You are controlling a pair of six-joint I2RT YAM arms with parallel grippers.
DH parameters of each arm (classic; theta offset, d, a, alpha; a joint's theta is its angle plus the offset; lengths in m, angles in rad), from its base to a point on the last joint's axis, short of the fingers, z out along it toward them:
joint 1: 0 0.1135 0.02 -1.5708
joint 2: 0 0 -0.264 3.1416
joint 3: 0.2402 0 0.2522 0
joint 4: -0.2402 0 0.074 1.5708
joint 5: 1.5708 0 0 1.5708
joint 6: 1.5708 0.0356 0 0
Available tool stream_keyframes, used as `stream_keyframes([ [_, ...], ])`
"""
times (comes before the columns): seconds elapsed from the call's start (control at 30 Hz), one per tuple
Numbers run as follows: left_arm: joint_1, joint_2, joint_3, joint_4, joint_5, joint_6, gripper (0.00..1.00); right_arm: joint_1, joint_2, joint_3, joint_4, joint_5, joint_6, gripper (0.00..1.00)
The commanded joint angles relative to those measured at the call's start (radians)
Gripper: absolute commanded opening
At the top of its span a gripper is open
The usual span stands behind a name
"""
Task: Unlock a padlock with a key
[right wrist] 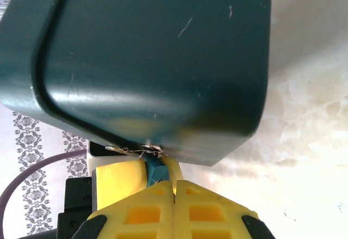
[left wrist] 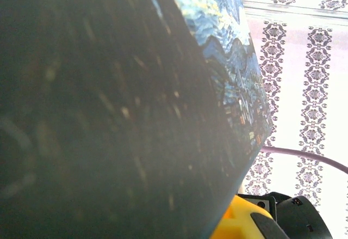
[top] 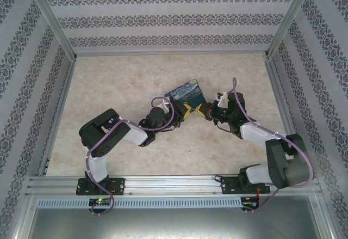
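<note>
left gripper (top: 175, 108): clamped on padlock (top: 185, 93), keep rigid
right gripper (right wrist: 174, 187): pinching key (right wrist: 157, 169) at padlock's underside
tip: seat key straight, then twist gently

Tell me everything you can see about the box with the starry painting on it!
The box is large and squarish. Its face shows a swirly dark-blue-and-yellow starry painting. Its sides are dark, smooth and slightly scratched, with rounded corners and a groove. It stands, painting upward, behind the two claws. The left claw seems to hold the small blue padlock. At its lower edge the right claw holds the tiny key up to it.
</note>
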State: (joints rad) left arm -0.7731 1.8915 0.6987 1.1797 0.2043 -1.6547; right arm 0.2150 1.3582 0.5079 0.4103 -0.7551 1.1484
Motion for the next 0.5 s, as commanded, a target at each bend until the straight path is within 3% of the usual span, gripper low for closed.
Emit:
stream_keyframes([
  [0.0,-0.056,-0.06,0.045,0.15,0.093,-0.01,0.0,-0.007,0.033,0.024,0.053,0.0,-0.025,0.0],
  [0.47,-0.063,-0.042,0.062,0.162,0.09,-0.014,0.0,0.003,0.011,-0.023,0.112,-0.029,0.08,0.0],
])
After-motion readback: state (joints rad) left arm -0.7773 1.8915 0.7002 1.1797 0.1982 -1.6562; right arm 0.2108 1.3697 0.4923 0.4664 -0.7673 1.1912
